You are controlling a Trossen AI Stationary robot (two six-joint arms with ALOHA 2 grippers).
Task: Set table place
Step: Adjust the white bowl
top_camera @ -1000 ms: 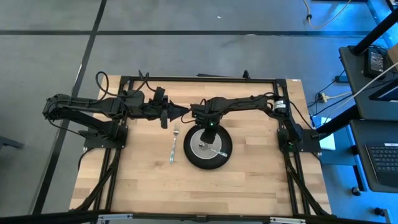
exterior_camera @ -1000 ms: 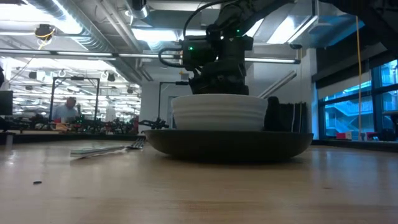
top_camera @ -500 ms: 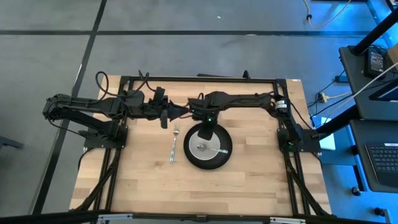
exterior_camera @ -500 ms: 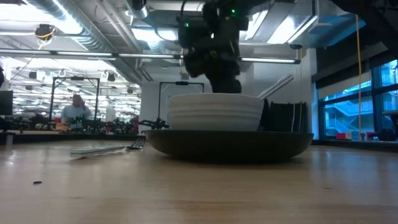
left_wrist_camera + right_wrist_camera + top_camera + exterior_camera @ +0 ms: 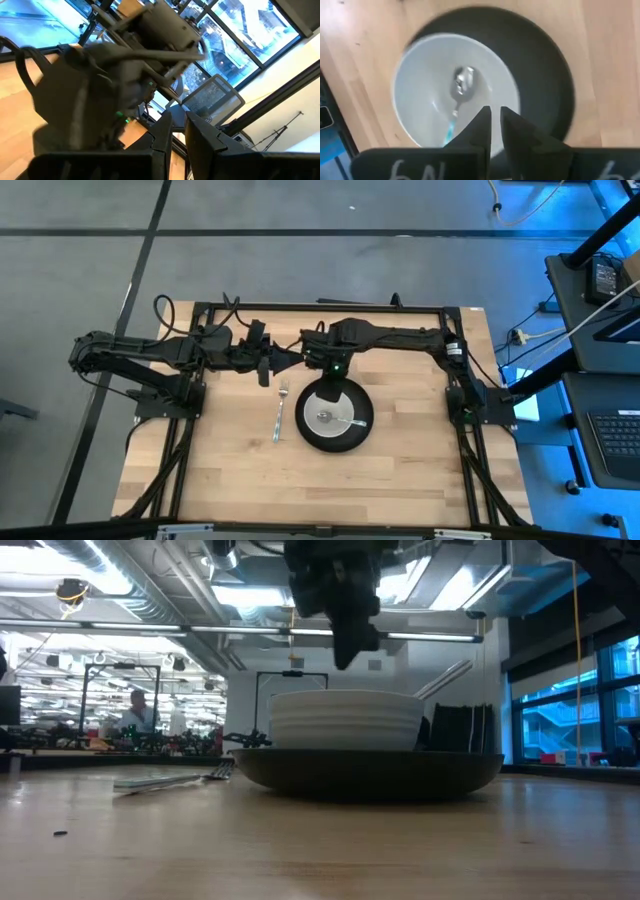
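The black plate [image 5: 337, 420] sits mid-worktop [image 5: 240, 480], carrying the white bowl [image 5: 334, 418] with the spoon [image 5: 343, 420] inside; the fork [image 5: 280, 412] lies just beside its left. The right tool [image 5: 333, 369] hangs over the plate's far rim, fingers narrow, empty. The left tool [image 5: 292, 361], also narrow and empty, waits near the far edge

Both arms were dark, slim and jointed, black cables looping off the left arm [image 5: 150, 352] near its base. A green light glowed on the right arm [image 5: 390, 338] by its wrist. White handwritten marks ran under the right gripper [image 5: 493, 120], whose fingers were flat black wedges.
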